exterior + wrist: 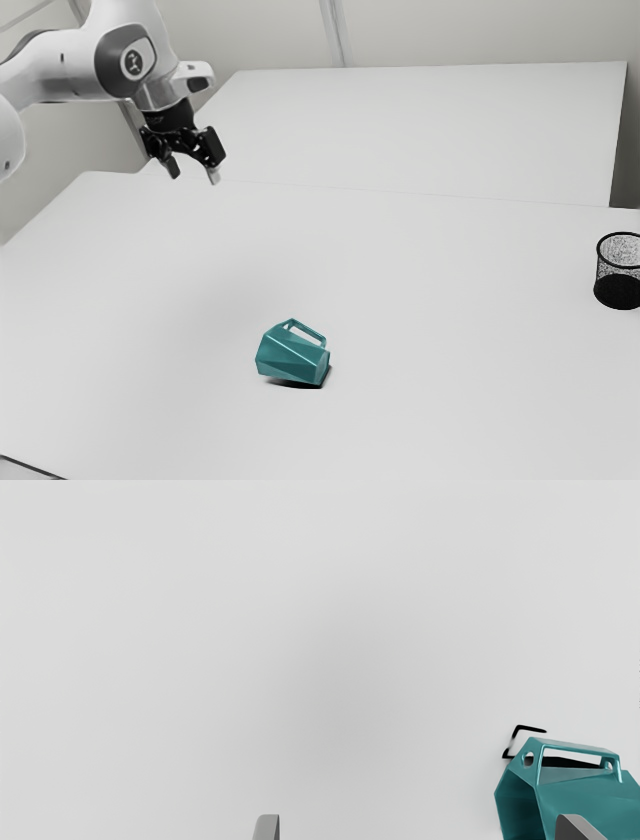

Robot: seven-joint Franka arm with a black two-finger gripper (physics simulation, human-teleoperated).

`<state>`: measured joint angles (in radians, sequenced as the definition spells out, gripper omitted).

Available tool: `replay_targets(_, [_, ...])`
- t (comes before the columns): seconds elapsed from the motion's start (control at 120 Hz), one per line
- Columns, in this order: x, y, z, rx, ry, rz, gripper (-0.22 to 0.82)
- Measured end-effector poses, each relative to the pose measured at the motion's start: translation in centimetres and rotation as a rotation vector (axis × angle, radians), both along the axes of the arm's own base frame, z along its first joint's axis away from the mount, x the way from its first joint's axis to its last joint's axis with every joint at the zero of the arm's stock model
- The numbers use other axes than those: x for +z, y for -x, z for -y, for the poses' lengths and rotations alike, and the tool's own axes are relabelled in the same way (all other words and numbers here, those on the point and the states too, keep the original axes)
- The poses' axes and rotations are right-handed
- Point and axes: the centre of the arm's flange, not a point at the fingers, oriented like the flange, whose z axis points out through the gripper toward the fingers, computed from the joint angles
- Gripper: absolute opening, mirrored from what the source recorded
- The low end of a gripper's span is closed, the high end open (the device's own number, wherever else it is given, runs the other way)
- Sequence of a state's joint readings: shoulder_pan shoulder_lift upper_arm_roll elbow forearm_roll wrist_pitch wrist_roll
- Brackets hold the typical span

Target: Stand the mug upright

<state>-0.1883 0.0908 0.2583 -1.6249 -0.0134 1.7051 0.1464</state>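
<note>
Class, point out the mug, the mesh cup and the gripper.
Teal mug [585, 798]: wrist view, side of body.
Mesh cup [618, 292]: exterior view, dark lower part.
Gripper [194, 177]: exterior view, midway between its fingertips.

The worktop [450, 300] is white, smooth and unpatterned. A thin seam line [400, 194] runs across its far side in the exterior view. Beyond the line lies a second flat white surface [430, 130], bounded by straight edges. The rear wall [480, 30] is pale grey and carries a narrow upright strip [336, 30]. A thin dark edge [30, 467] crosses the near corner at the exterior view's left. Lighting is diffuse; soft grey shading grades across the worktop in the wrist view.
</note>
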Motion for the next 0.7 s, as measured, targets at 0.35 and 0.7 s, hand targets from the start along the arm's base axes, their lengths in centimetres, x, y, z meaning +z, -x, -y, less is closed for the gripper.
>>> replay_targets(0.35, [-3.2, 5.9, -0.9, -0.026, 0.093, 0.148, 0.60])
replay_targets(0.7, [-13.6, 13.4, -2.7, 0.391, 0.576, 0.302, 0.60])
